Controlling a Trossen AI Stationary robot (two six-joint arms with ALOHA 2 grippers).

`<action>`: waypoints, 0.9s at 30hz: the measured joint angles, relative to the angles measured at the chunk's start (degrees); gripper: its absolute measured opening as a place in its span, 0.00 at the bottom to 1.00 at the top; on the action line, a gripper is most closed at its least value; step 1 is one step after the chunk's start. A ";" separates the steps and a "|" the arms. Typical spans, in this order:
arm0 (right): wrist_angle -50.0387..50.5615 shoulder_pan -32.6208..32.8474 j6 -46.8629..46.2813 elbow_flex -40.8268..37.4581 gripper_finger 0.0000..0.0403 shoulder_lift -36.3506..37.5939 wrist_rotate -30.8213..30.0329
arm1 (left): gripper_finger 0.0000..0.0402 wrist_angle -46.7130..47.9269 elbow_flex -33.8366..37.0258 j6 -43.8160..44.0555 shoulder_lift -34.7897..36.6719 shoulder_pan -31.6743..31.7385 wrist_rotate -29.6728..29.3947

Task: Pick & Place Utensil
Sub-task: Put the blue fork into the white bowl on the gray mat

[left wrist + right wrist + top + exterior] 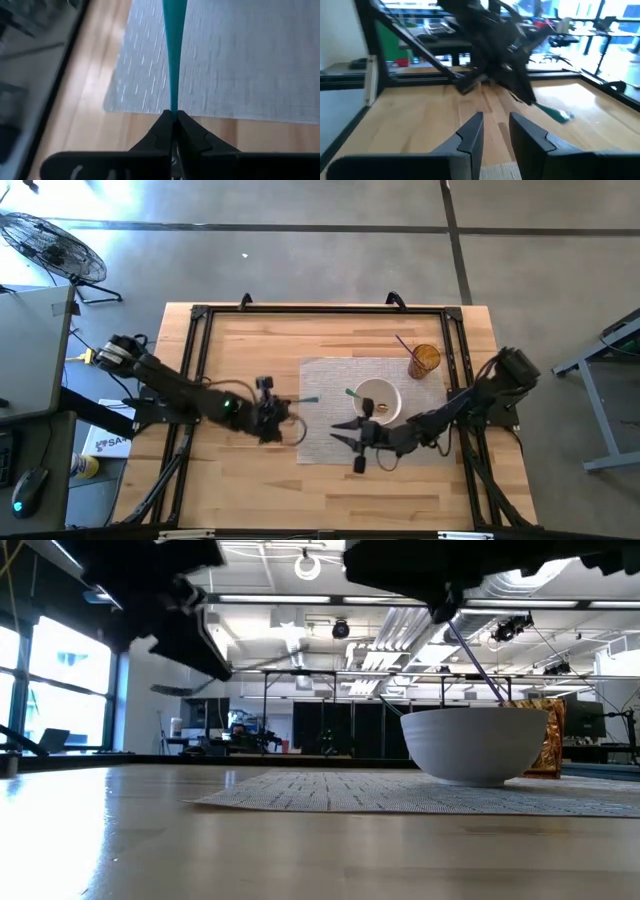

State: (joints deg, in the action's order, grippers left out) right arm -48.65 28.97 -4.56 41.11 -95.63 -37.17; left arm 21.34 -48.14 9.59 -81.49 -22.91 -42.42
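The utensil (305,400), teal, hung just off the mat's (325,442) edge, carried toward the bowl (379,396). Low view: bowl on mat. Left wrist: left gripper (174,118) pinched the handle. Right wrist: right gripper (496,132) narrowly parted, empty, moving above the mat.

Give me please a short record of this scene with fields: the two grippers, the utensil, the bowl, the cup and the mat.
left gripper: shut on the teal utensil, at the mat's left edge
teal utensil: held near its middle, reaching out over the mat
right gripper: open, empty, near the bowl
bowl: white, on the mat, a green utensil leaning in it
cup: amber, at the mat's far right corner, with a dark stick in it
mat: grey, on the wooden table
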 joint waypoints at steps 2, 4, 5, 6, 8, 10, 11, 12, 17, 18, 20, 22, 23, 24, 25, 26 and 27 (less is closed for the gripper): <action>1.26 0.02 -1.48 3.48 0.22 -2.91 -1.36 | 0.01 -0.52 -0.02 1.20 0.00 -3.67 -3.62; 3.38 0.05 -2.49 6.64 0.22 -4.88 -3.44 | 0.01 -1.48 -0.03 1.21 0.02 -6.97 -6.64; 3.87 0.05 -2.84 8.45 0.22 -6.06 -4.87 | 0.01 -1.91 -0.07 1.21 0.02 -8.42 -7.82; 4.17 0.05 -2.97 9.88 0.22 -6.98 -6.50 | 0.01 -2.10 -0.07 1.21 0.02 -9.61 -8.89; 5.21 0.02 -3.04 12.25 0.22 -8.52 -10.89 | 0.01 -2.25 -0.07 1.21 0.02 -11.77 -11.04; 5.12 0.04 -4.33 14.06 0.22 -9.42 -14.42 | 0.01 -2.14 -0.09 1.21 0.02 -13.61 -13.24; 5.18 0.23 -5.38 14.55 0.22 -9.45 -16.51 | 0.01 -2.15 -0.18 1.21 0.02 -14.63 -14.64; 5.11 0.28 -6.62 15.05 0.22 -9.45 -17.91 | 0.01 -2.38 -0.28 1.21 0.02 -15.52 -15.74; 4.68 0.62 -13.98 15.55 0.22 -8.84 -15.30 | 0.01 -2.43 -0.31 -0.64 0.02 -18.11 -18.63; 4.68 0.54 -15.98 15.60 0.22 -8.84 -14.44 | 0.01 -2.72 -0.31 -1.58 0.02 -18.15 -18.67; 4.75 -0.06 -20.77 15.58 0.22 -8.84 -12.20 | 0.01 -3.18 -0.31 -2.95 0.02 -18.09 -18.26; 5.07 -0.92 -24.43 15.43 0.22 -8.84 -9.52 | 0.01 -3.59 -0.31 -3.65 0.02 -18.02 -17.66; 5.18 -1.35 -25.30 15.40 0.22 -8.84 -8.39 | 0.01 -3.81 -0.31 -3.78 0.02 -17.90 -17.34; 5.49 -1.77 -25.79 15.40 0.22 -8.84 -7.34 | 0.01 -3.80 -0.31 -3.80 0.02 -17.41 -17.05; 6.02 -2.16 -26.48 15.43 0.22 -8.82 -6.81 | 0.01 -3.66 -0.31 -3.86 0.02 -17.00 -16.52; 6.61 -2.51 -26.89 15.43 0.22 -8.79 -6.75 | 0.01 -3.63 -0.31 -4.00 0.02 -16.42 -15.62; 6.98 -2.82 -27.04 15.43 0.22 -8.79 -6.65 | 0.01 -3.74 -0.31 -4.43 0.02 -15.86 -14.58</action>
State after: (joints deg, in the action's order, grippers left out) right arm -41.67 26.15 -31.60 56.53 -104.42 -43.82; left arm 17.60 -48.45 5.16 -81.47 -38.77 -57.00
